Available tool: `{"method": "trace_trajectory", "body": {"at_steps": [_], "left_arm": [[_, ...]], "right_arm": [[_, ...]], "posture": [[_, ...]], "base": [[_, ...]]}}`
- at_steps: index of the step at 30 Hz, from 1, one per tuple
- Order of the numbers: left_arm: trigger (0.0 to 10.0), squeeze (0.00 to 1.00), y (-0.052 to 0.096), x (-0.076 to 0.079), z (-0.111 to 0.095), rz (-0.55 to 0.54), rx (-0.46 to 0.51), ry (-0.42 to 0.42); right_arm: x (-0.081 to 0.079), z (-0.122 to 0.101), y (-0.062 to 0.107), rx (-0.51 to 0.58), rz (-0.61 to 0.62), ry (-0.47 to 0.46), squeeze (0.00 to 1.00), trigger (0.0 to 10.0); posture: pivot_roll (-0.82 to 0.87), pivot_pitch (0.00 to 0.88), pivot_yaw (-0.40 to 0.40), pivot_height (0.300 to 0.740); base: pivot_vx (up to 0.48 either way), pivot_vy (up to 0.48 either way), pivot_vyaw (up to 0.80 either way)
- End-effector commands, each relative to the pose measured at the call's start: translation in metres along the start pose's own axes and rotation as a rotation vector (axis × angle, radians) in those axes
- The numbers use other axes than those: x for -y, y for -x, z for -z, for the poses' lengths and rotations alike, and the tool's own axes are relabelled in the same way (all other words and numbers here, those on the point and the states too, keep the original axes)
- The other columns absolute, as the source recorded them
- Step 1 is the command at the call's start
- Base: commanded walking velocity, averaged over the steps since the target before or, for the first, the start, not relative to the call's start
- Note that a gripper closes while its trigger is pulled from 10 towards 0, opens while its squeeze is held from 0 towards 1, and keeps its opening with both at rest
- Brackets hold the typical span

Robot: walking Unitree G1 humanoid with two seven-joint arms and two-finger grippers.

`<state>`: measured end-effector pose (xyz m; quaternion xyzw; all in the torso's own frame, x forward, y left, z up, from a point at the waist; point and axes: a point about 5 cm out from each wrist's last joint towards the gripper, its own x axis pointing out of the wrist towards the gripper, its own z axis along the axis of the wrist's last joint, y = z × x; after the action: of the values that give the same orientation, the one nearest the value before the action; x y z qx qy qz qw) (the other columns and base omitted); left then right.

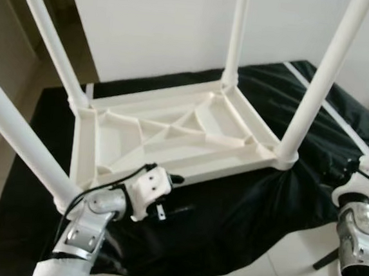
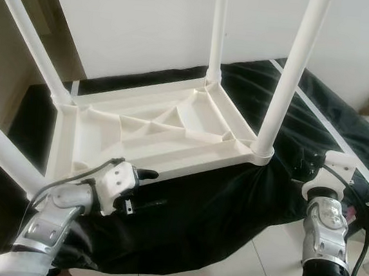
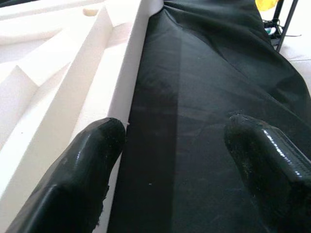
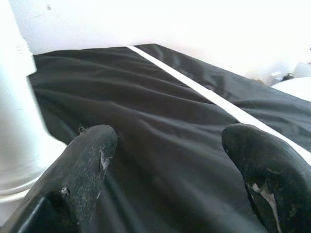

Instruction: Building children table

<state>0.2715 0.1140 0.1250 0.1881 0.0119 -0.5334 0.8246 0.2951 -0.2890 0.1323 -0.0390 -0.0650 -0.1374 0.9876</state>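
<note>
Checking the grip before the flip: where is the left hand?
The left hand is at the near edge of the upturned white table, open over the black cloth.

The upturned table was white moulded plastic, smooth and matt, with ribbed underside; its legs were smooth white tubes. The cover beneath was black cloth, creased, faintly sheened. Gripper fingers were glossy black, scuffed. Arm housings were silver metal.

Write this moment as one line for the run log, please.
white table: upside down on black cloth, four legs fitted | left gripper: open beside table's near edge | right gripper: open near corner leg
</note>
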Motion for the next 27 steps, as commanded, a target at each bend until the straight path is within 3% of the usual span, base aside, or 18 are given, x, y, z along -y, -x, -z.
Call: {"method": "trace_trajectory", "body": {"at_steps": [1, 4, 7, 9, 10, 14, 18, 19, 21, 24, 27], "left_arm": [[10.0, 0.00, 0.007, -0.002, -0.007, -0.001, 0.020, 0.015], [10.0, 0.00, 0.014, 0.004, -0.009, 0.004, 0.036, 0.048], [10.0, 0.00, 0.026, 0.010, -0.020, 0.034, 0.107, 0.156], [10.0, 0.00, 0.026, 0.010, -0.020, 0.034, 0.107, 0.156], [10.0, 0.00, 0.043, 0.008, -0.027, 0.030, 0.140, 0.207], [10.0, 0.00, 0.064, 0.003, -0.029, -0.012, 0.137, 0.228], [10.0, 0.00, 0.070, 0.003, -0.029, -0.019, 0.148, 0.241], [10.0, 0.00, 0.092, 0.009, -0.012, -0.021, 0.096, 0.311], [10.0, 0.00, 0.107, 0.012, 0.003, -0.036, 0.023, 0.350], [10.0, 0.00, 0.107, 0.012, 0.003, -0.036, 0.023, 0.350], [10.0, 0.00, 0.127, 0.016, 0.020, -0.087, -0.132, 0.367]], "right_arm": [[-0.015, 0.005, 0.005, 0.003, -0.044, -0.004, 0.00, 10.0], [-0.022, 0.008, 0.010, 0.006, -0.045, -0.018, 0.00, 10.0], [-0.035, 0.012, 0.017, 0.004, -0.057, -0.034, 0.00, 10.0], [-0.035, 0.012, 0.017, 0.004, -0.057, -0.034, 0.00, 10.0], [-0.050, 0.017, 0.021, -0.014, -0.093, -0.065, 0.00, 10.0], [-0.063, 0.019, 0.022, -0.021, -0.151, -0.078, 0.00, 10.0], [-0.064, 0.019, 0.022, -0.023, -0.165, -0.077, 0.00, 10.0], [-0.069, 0.019, 0.017, -0.026, -0.204, -0.071, 0.00, 10.0], [-0.072, 0.018, 0.015, -0.027, -0.222, -0.069, 0.00, 10.0], [-0.072, 0.018, 0.015, -0.027, -0.222, -0.069, 0.00, 10.0], [-0.079, 0.022, 0.015, -0.048, -0.240, -0.064, 0.00, 10.0]], "posture": [[-0.03, 0.000, 0.050, 0.740], [-0.02, 0.000, 0.043, 0.740], [-0.01, 0.000, 0.033, 0.740], [-0.01, 0.000, 0.033, 0.740], [0.00, 0.000, 0.028, 0.740], [0.01, 0.000, 0.022, 0.740], [0.03, 0.000, 0.013, 0.740], [0.03, 0.000, 0.011, 0.740], [0.04, 0.000, 0.009, 0.740], [0.04, 0.000, 0.009, 0.740], [0.05, 0.000, 0.006, 0.740]], "base": [[0.000, 0.000, 0.00], [0.000, 0.000, 0.00], [0.000, 0.000, 0.00], [0.000, 0.000, 0.00], [0.000, 0.000, 0.00], [0.000, 0.000, 0.00], [0.000, 0.000, 0.00], [0.000, 0.000, 0.00], [0.000, 0.000, 0.00], [0.000, 0.000, 0.00], [0.000, 0.000, 0.00]]}}
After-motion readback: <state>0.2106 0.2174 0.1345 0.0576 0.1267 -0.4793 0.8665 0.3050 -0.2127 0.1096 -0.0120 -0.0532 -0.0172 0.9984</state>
